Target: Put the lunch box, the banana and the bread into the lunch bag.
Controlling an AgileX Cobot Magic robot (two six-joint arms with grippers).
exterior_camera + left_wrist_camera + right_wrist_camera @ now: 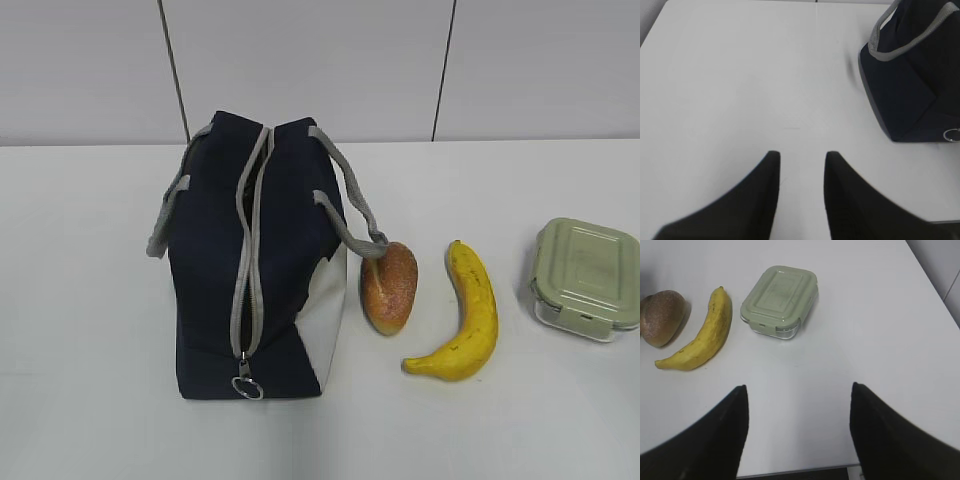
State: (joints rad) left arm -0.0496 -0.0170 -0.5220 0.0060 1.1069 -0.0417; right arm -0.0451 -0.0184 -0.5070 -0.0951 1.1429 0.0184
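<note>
The navy lunch bag stands at the table's middle-left with its grey zipper open and the ring pull at the near end; it also shows in the left wrist view. The bread lies against the bag's right side, the banana right of it, the lunch box at the far right. The right wrist view shows the bread, banana and lunch box. My left gripper is open and empty over bare table left of the bag. My right gripper is wide open and empty, short of the lunch box. Neither gripper shows in the exterior view.
The white table runs back to a panelled wall. The table's near edge shows under the right gripper. A grey handle of the bag drapes onto the bread.
</note>
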